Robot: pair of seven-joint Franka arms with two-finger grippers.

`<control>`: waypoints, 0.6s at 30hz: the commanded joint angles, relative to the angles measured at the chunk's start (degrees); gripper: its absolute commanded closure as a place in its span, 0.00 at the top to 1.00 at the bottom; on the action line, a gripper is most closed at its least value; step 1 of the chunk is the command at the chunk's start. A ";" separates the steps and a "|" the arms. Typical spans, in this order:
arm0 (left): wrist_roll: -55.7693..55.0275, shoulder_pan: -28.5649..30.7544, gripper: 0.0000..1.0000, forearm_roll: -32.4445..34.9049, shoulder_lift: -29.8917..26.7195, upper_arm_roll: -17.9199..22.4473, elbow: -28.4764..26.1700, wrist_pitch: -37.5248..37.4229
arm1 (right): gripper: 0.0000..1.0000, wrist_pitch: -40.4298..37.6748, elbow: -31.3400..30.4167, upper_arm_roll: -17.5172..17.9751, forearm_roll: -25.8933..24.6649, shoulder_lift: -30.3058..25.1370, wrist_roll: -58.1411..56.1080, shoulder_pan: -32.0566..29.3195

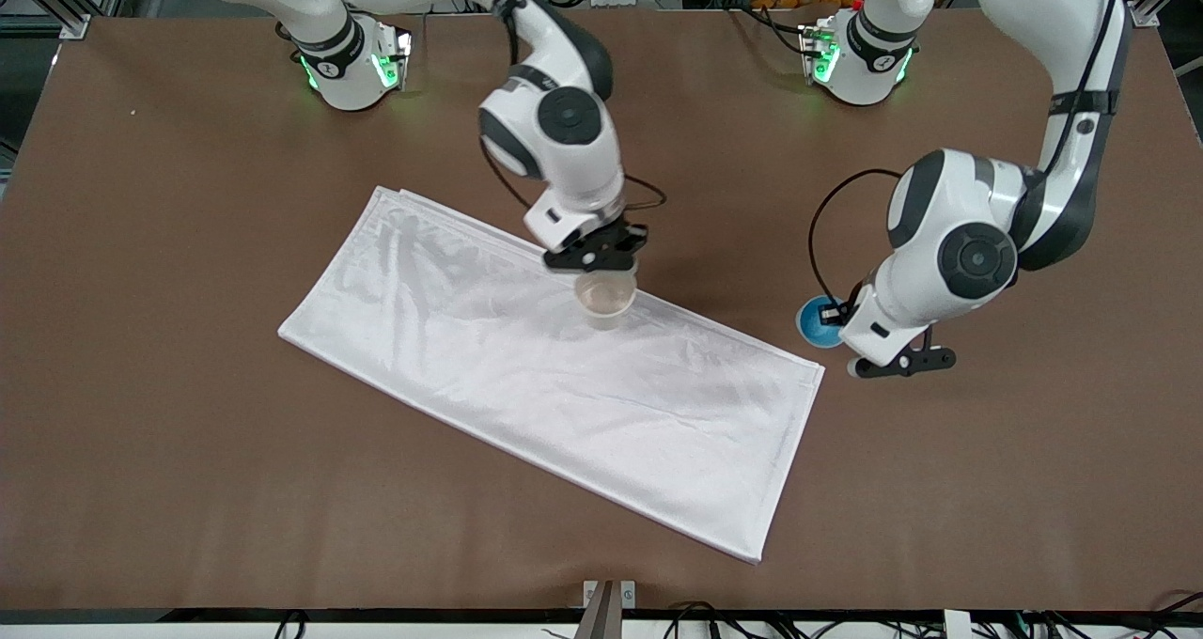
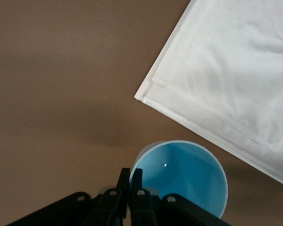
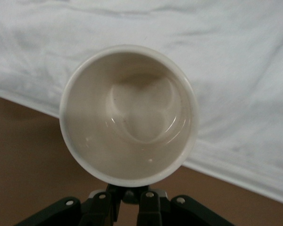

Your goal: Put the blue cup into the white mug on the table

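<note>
The white mug (image 1: 604, 299) is held upright over the edge of the white cloth that lies farther from the front camera. Its cream inside is empty in the right wrist view (image 3: 129, 115). My right gripper (image 1: 601, 261) (image 3: 129, 195) is shut on the mug's small black handle. The blue cup (image 1: 818, 323) is upright over the brown table (image 1: 188, 197), just off the cloth's corner toward the left arm's end. My left gripper (image 1: 835, 316) (image 2: 131, 174) is shut on the cup's rim (image 2: 184, 176), one finger inside and one outside. I cannot tell whether either vessel rests on the surface.
A large white cloth (image 1: 526, 385) lies slantwise across the middle of the table; its corner shows in the left wrist view (image 2: 236, 61) and it lies under the mug in the right wrist view (image 3: 236, 56). Bare table surrounds it.
</note>
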 commanded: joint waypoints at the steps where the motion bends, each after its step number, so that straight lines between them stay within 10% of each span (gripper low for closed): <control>1: 1.59 0.79 0.00 1.34 -8.50 -0.12 -10.55 4.65 | 0.00 2.34 8.34 1.05 -0.34 8.23 7.89 4.63; 18: 1.51 0.71 0.00 0.99 -8.60 -0.21 -10.82 5.54 | 0.00 5.95 12.30 1.05 -4.30 14.57 16.26 10.01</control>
